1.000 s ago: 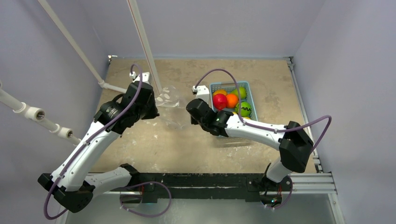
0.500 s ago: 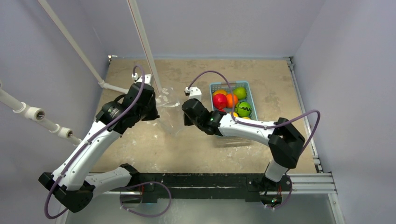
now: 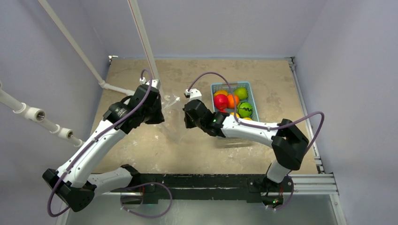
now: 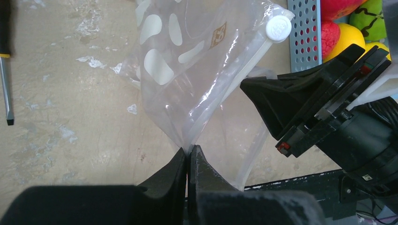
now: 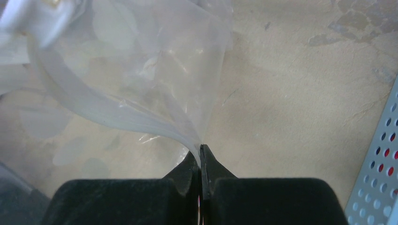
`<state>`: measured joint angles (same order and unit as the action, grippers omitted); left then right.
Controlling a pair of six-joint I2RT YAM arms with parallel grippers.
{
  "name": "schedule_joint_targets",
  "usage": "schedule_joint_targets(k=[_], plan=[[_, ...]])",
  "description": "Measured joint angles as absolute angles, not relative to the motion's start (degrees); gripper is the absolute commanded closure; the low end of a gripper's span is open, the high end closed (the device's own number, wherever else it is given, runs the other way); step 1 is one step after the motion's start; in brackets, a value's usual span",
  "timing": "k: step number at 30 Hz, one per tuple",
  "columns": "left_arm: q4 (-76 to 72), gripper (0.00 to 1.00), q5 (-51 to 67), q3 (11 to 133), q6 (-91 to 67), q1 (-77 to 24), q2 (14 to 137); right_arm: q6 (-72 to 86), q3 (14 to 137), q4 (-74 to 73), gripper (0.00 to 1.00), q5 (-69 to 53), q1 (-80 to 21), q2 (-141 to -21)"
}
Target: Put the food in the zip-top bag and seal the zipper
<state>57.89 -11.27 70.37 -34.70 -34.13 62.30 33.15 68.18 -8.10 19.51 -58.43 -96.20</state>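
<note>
The zip-top bag point(image 3: 174, 125), clear with white dots, hangs between my two grippers at mid table. My left gripper point(image 4: 189, 152) is shut on one edge of its mouth. My right gripper point(image 5: 202, 151) is shut on the opposite edge. The zipper point(image 4: 244, 70) runs as a pale strip up to a white round slider point(image 4: 279, 28), and the mouth gapes slightly between the grips. In the top view the left gripper point(image 3: 162, 111) and right gripper point(image 3: 186, 117) face each other closely. The food point(image 3: 233, 100), red, orange, yellow and green toy fruits, lies in the basket to the right.
The light-blue perforated basket point(image 3: 254, 92) stands right of the right wrist, its wall close to the bag point(image 4: 302, 33). A white pole point(image 3: 145, 47) rises behind the left gripper. A screwdriver point(image 4: 4, 79) lies on the table to the left. Walls close in on three sides.
The two grippers have come closer together, the left moving right and the right moving left. The bag between them has gone slack and sags lower.
</note>
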Motion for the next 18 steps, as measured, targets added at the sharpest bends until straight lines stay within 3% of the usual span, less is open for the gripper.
schedule_joint_targets(k=[18], plan=[[62.17, 1.0, -3.62, 74.72, -33.32, -34.13, 59.7, 28.27, 64.42, -9.34, 1.0, 3.81, -60.01, -88.64]])
